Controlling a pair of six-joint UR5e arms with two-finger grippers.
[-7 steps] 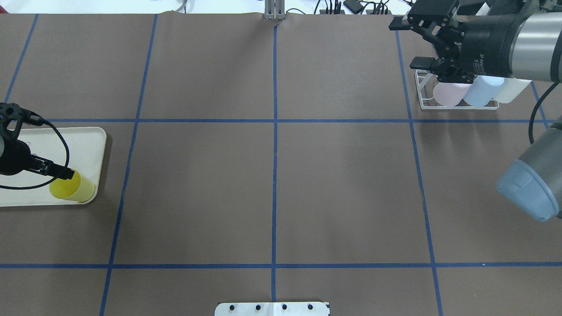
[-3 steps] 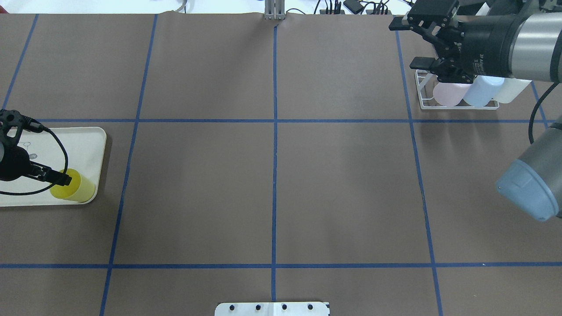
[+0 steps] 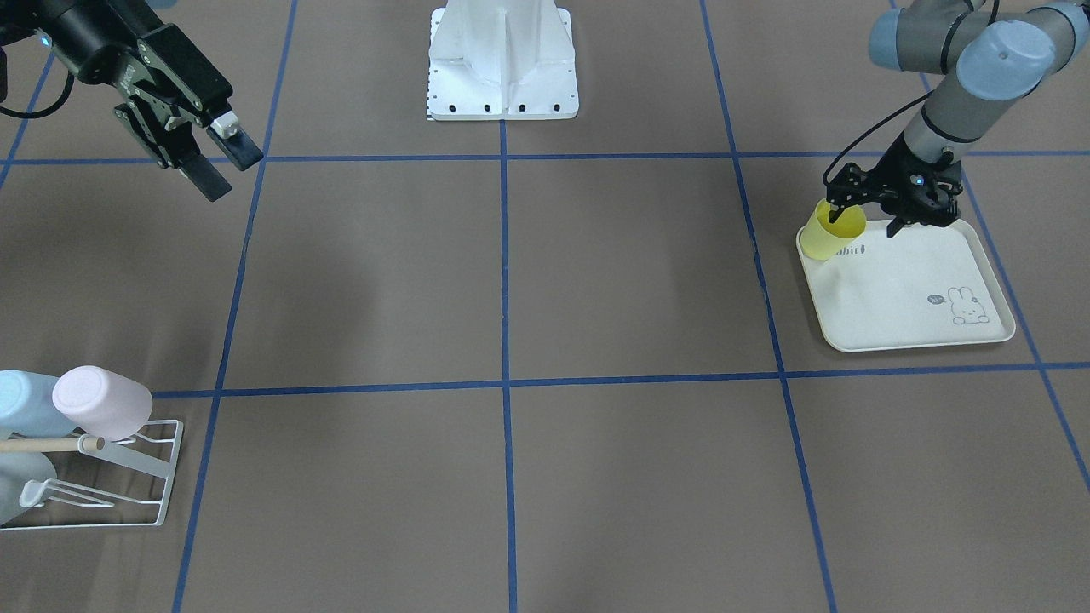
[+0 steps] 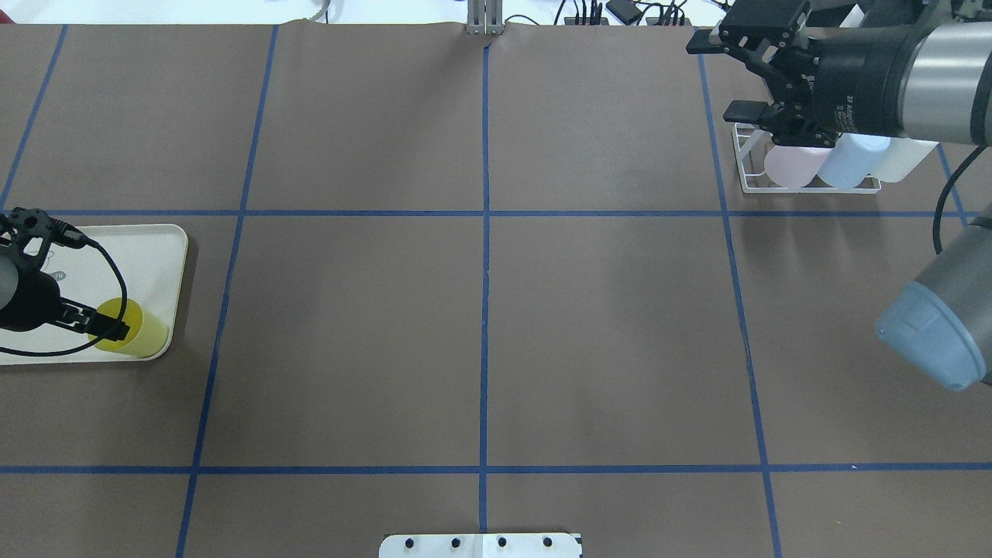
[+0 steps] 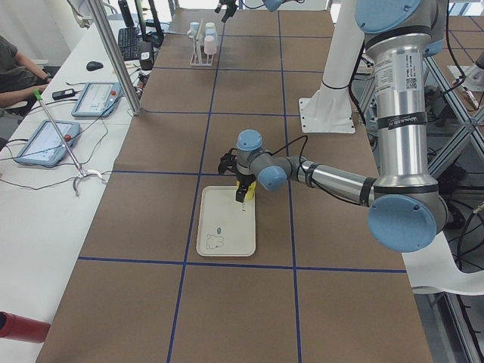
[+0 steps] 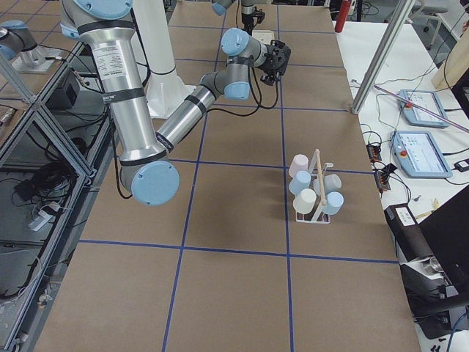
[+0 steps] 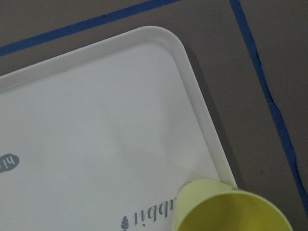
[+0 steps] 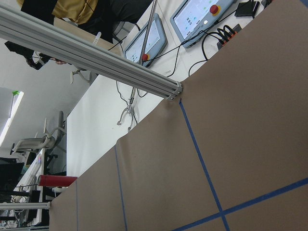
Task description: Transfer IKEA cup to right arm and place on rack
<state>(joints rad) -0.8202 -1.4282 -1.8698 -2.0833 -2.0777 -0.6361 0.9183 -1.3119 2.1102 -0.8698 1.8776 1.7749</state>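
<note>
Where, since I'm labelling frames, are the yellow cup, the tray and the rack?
yellow cup [image 3: 819, 243], front-facing view, side wall.
tray [image 3: 894, 289], front-facing view, bare floor.
rack [image 3: 47, 444], front-facing view, wooden rod.

Left arm [image 3: 945, 111] reaches out over the left side of the table, forearm sloping down, wrist bent. Left gripper [image 3: 863, 220] sits low, close to the surface, pointing straight down, with its jaws apart. Right arm [image 4: 938, 70] is stretched to the far right corner, held high above the table, forearm roughly level. Right gripper [image 4: 711, 80] points left toward the middle, jaws spread wide.
</note>
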